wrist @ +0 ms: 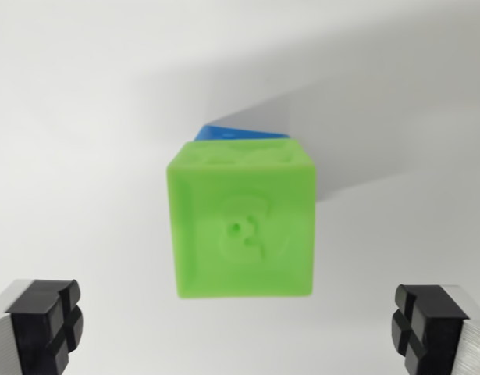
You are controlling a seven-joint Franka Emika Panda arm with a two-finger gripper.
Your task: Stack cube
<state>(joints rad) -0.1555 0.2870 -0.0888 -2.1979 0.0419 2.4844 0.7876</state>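
Tool point(240, 328) fingers apart, empty, at the lower corners; green cube point(241, 223) sits askew over blue cube point(238, 132), so it may topple.

One cube point(241, 223) sits at the middle of the wrist view on top of another. The second cube point(236, 132) lies beneath it, mostly hidden; only one edge of it shows past the upper cube. The two touch. The hand point(240, 332) is nearest the camera, one finger point(43, 324) at the wrist view's left and the other at its right, both well apart from the upper cube.
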